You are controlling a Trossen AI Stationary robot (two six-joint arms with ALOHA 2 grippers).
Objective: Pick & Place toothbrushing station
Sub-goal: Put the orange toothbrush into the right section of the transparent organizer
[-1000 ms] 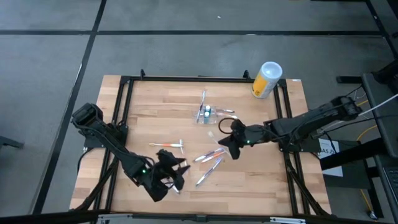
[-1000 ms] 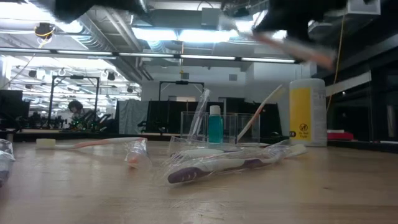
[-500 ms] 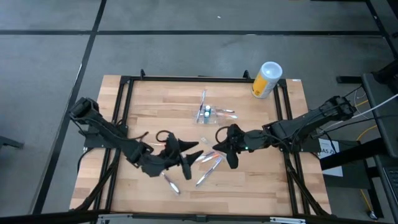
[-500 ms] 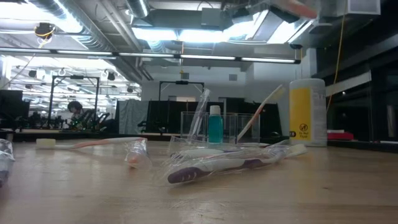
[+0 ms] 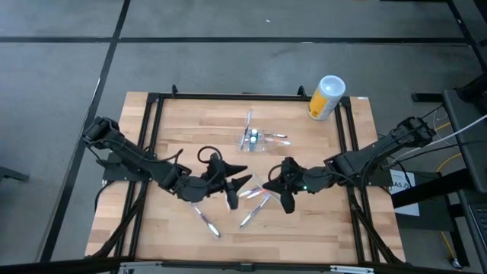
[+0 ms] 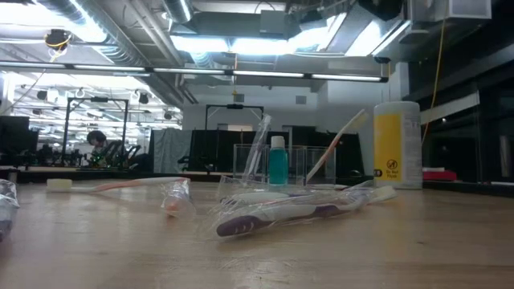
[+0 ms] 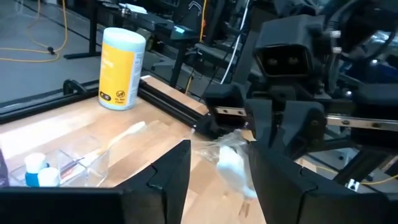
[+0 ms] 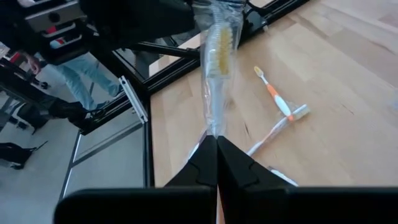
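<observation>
While both arms meet over the middle of the table (image 5: 152, 228), I read the step as a handover of a wrapped toothbrush (image 8: 216, 50) rather than a placing. My right gripper (image 5: 268, 183) has its fingers pressed together on the end of the clear wrapper, and the brush stands up from them in its own wrist view. My left gripper (image 5: 245, 183) faces it with fingers spread, the wrapped brush (image 7: 233, 168) showing in the gap between them, not yet pinched as far as I can judge.

The toothbrushing station (image 5: 253, 140) stands farther back on the table, near the yellow canister (image 5: 326, 97), well apart from both grippers. Next I would need the left fingers to close on the wrapper before the right lets go.

From above, the grip itself is lost among dark fingers; the wrist views settle it. The low view shows that the station (image 6: 281, 164) already holds a brush or two and a small teal bottle (image 6: 277, 160), with more wrapped brushes (image 6: 281, 213) lying in front.
</observation>
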